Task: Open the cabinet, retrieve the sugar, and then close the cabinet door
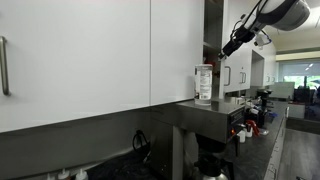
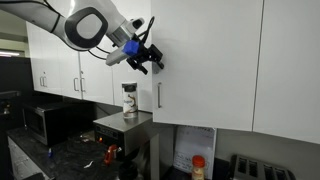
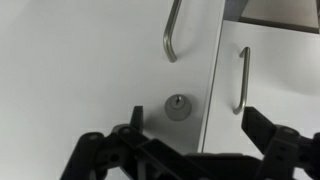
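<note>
With the sugar jar (image 2: 129, 100) out on the machine (image 2: 125, 125) at the counter's (image 2: 50, 150) back edge, set the spread, empty gripper (image 2: 148, 58) flat against the cabinet door (image 2: 190, 50) and push squarely until flush.

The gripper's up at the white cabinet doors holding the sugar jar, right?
No. The gripper is up at the white cabinet doors, but empty; an exterior view shows the sugar jar standing on the metal machine below.

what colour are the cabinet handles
Silver metal, against the white cabinet; the handles show best in the wrist view.
</note>
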Motion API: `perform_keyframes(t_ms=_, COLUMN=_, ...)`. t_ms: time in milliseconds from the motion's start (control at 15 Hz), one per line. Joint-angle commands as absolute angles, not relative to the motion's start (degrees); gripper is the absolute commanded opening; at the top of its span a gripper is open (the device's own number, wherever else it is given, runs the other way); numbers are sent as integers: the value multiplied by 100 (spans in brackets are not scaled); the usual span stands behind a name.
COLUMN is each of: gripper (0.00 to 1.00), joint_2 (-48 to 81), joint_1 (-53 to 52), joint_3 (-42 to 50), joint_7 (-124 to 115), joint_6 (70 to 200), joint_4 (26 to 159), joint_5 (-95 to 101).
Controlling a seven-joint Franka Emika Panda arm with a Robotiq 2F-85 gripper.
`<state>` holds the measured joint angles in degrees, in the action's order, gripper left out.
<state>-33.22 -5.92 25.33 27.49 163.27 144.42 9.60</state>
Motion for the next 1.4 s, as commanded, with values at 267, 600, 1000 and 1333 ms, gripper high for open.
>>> perform_keyframes(t_ms=267, gripper=100, joint_2=-2604, joint_1=-1875, joint_3=3394, joint_7=4468, joint_6=16332, joint_4=13675, joint_5=-78)
perform_keyframes(t_ms=600, gripper=100, joint_2=-2239, joint_1=-2348, joint_3=3749, joint_7=4957, joint_6=16188, joint_4=13226, joint_5=-402)
perform_keyframes(t_ms=1000, gripper=100, joint_2=-1954, joint_1=-2765, joint_3=4106, joint_7=5008, joint_6=16126, joint_4=12921, joint_5=-359)
perform_keyframes(t_ms=1333, gripper=100, joint_2=-1797, joint_1=-2256, joint_3=3812, joint_7=4417, joint_6=16081, joint_4=12969, joint_5=111)
